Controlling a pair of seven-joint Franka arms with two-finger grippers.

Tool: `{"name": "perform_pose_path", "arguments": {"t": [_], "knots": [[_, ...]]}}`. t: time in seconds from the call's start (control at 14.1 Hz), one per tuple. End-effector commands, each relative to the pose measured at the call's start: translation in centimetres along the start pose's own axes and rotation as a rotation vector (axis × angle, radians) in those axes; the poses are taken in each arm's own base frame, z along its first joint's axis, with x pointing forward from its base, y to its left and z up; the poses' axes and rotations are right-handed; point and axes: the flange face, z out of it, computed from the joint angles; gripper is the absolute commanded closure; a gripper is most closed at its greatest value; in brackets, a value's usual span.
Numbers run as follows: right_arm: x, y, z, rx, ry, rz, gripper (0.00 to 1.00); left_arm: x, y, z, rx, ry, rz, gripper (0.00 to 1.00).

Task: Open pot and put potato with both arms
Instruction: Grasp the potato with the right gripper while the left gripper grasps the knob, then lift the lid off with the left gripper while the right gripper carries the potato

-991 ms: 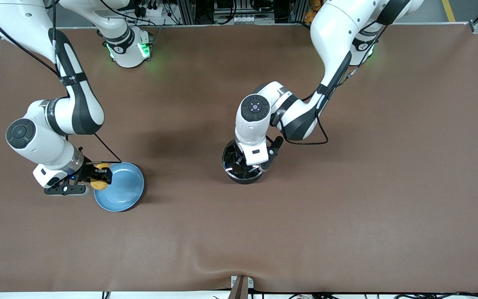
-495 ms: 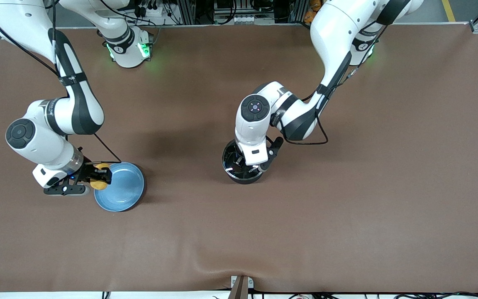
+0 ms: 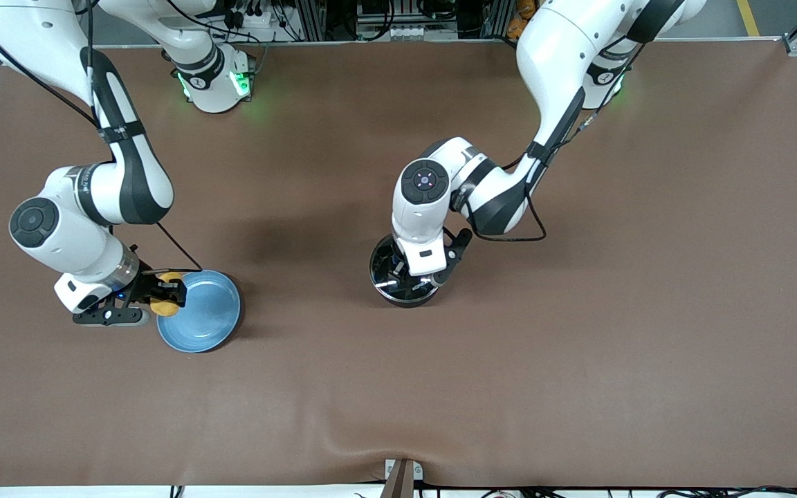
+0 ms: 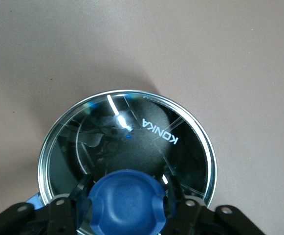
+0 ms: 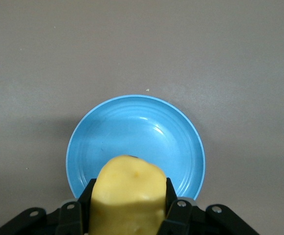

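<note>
Two tools engaged: left tool (image 4: 127, 205) clamps the lid knob (image 4: 126, 198); right tool (image 3: 167, 293) grips the potato (image 5: 129, 196) at the plate's (image 3: 208, 318) nine o'clock. We next lift the lid (image 4: 127, 147).

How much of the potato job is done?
The right gripper has picked up the potato and holds it over the plate rim. The left gripper grips the lid knob, but the lid is on the pot. Left: lift the lid, drop the potato in.

Lid (image 4: 127, 147) covers pot (image 3: 404, 275), left gripper (image 4: 126, 205) on knob; table (image 3: 578, 346) between plate (image 3: 205, 318), pot apparently bare.
</note>
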Motion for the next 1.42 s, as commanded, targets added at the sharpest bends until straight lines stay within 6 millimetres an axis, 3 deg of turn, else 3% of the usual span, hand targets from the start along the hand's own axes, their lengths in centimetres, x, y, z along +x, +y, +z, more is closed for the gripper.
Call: {"name": "perform_pose_path", "arguments": {"t": [0.0,0.07,0.21,0.42,0.64,0.71,0.92,1.13,1.2,1.34], "knots": [[-0.3,0.2,-0.1,0.009,0.006,-0.004,1.00,-0.2,0.7,-0.1,-0.025,0.014,0.016,0.88],[-0.2,0.2,-0.2,0.009,0.008,-0.004,1.00,-0.1,0.7,-0.4,-0.029,0.012,0.014,1.00],[-0.2,0.2,-0.2,0.009,0.008,-0.004,1.00,0.7,0.9,-1.3,-0.036,0.017,0.015,1.00],[-0.1,0.0,-0.4,0.006,0.012,-0.024,1.00,1.4,0.9,-4.7,-0.051,0.033,0.045,1.00],[0.0,0.4,-0.7,0.002,0.019,-0.100,1.00,6.2,0.8,-9.5,-0.023,0.041,0.093,1.00],[0.0,0.0,-0.8,-0.002,0.021,-0.117,1.00,9.1,0.5,-11.6,-0.010,0.043,0.125,1.00],[0.3,-0.9,-1.8,-0.075,0.034,-0.229,1.00,16.1,-1.4,-14.0,0.081,0.022,0.260,1.00],[0.1,-7.2,-2.7,-0.054,0.052,-0.199,1.00,26.3,-4.3,-14.8,0.125,-0.016,0.393,1.00],[0.1,-11.0,-3.2,-0.041,0.070,-0.146,1.00,30.4,-5.8,-14.2,0.141,-0.034,0.442,1.00],[-0.4,-18.8,-4.8,-0.025,0.091,-0.086,1.00,36.7,-9.2,-12.2,0.173,-0.075,0.541,1.00]]}}
